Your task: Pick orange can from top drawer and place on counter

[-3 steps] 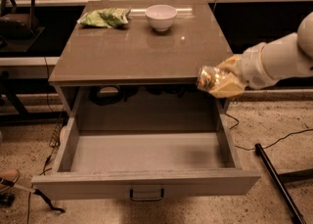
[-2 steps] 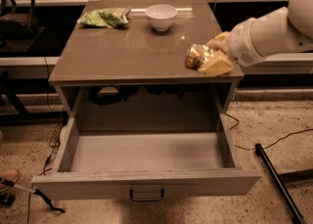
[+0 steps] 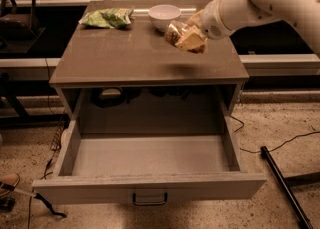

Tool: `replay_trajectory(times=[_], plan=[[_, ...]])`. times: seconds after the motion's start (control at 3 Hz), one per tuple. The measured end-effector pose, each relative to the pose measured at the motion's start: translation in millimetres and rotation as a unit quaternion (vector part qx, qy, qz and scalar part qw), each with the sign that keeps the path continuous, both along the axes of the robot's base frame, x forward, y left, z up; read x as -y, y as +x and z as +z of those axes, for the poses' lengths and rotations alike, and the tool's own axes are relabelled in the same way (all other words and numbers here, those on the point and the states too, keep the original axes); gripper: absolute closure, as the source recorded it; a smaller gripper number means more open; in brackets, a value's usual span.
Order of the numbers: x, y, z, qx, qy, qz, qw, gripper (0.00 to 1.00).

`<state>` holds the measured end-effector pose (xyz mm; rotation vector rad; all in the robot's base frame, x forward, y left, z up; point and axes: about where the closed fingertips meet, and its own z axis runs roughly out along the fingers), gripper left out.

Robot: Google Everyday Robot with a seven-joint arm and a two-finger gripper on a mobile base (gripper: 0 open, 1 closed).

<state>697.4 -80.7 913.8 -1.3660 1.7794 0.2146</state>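
Observation:
My gripper [image 3: 192,34] is opening around the orange can [image 3: 181,36], a shiny golden can on its side above the right half of the counter [image 3: 130,58]. A shadow lies on the counter just below it. The white arm reaches in from the upper right. The top drawer [image 3: 150,185] is pulled fully open below the counter; its inside holds nothing and its dark handle [image 3: 149,199] faces me.
A white bowl [image 3: 164,16] stands at the counter's back, just left of the can. A green chip bag [image 3: 106,18] lies at the back left. A dark pole [image 3: 282,185] and cables lie on the floor to the right.
The arm has carried the can up and to the left, from beside the counter's right front corner to above the counter near the bowl.

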Motion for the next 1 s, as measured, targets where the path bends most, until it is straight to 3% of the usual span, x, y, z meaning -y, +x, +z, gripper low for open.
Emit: replay_trajectory(times=[0.67,1.0], plan=[[-43,47,-30,-0.042,0.013,0.008,0.999,0.27],[-55,58,-41,-0.054,0.015,0.011,0.9984,0.05]])
